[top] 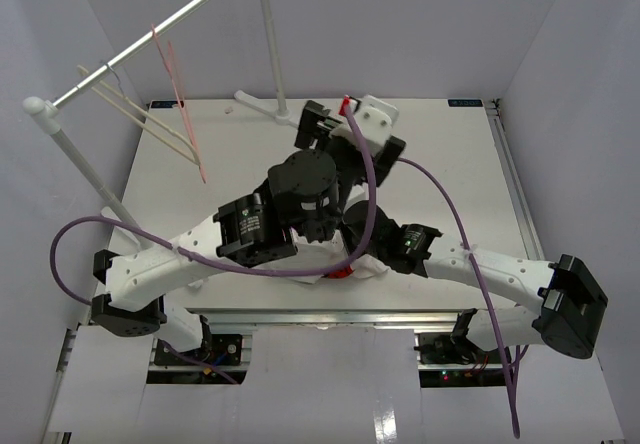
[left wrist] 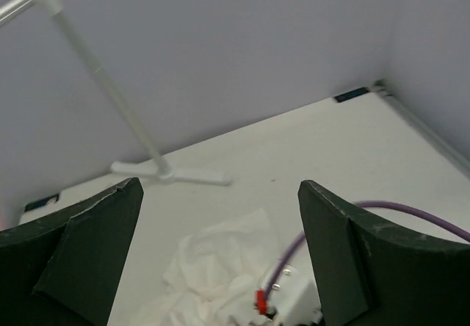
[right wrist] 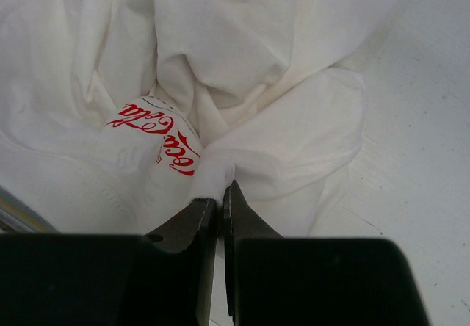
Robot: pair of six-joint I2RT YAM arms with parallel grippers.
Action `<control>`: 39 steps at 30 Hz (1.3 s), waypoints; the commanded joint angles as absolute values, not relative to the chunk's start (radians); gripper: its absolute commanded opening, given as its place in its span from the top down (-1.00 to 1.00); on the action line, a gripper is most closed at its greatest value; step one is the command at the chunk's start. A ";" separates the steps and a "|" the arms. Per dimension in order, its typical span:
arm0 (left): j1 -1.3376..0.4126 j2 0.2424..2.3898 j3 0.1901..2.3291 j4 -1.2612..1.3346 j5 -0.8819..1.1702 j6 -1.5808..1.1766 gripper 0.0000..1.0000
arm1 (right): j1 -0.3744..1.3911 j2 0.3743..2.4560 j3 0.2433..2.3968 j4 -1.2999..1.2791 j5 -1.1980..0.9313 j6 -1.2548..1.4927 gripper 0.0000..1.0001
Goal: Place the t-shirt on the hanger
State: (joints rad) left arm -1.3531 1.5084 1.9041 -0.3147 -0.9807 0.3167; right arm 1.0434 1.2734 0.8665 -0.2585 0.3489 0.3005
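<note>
The white t-shirt [right wrist: 220, 47] lies crumpled on the table near its front edge, red script logo [right wrist: 158, 131] showing. My right gripper [right wrist: 219, 196] is shut on a white fold beside the logo. From above, only a strip of the t-shirt [top: 343, 273] shows under the crossed arms, and the right gripper's fingers are hidden there. My left gripper [left wrist: 220, 185] is open and empty, raised above the t-shirt [left wrist: 213, 267] and facing the far wall; from above the left gripper [top: 353, 136] shows mid-table. The beige hanger [top: 140, 118] hangs on the rack's rail at far left.
A white rack stands at the back, with post [top: 270, 34], foot [left wrist: 169, 173] and slanted rail [top: 150, 36]. A thin pink-red wire hanger [top: 185, 114] hangs beside the beige one. Purple cables [top: 372, 189] loop over both arms. Walls close in the table's sides.
</note>
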 commanded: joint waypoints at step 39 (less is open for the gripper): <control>-0.703 1.143 1.189 0.312 -1.489 0.587 -0.76 | 1.089 1.299 0.905 -0.240 0.325 0.273 0.85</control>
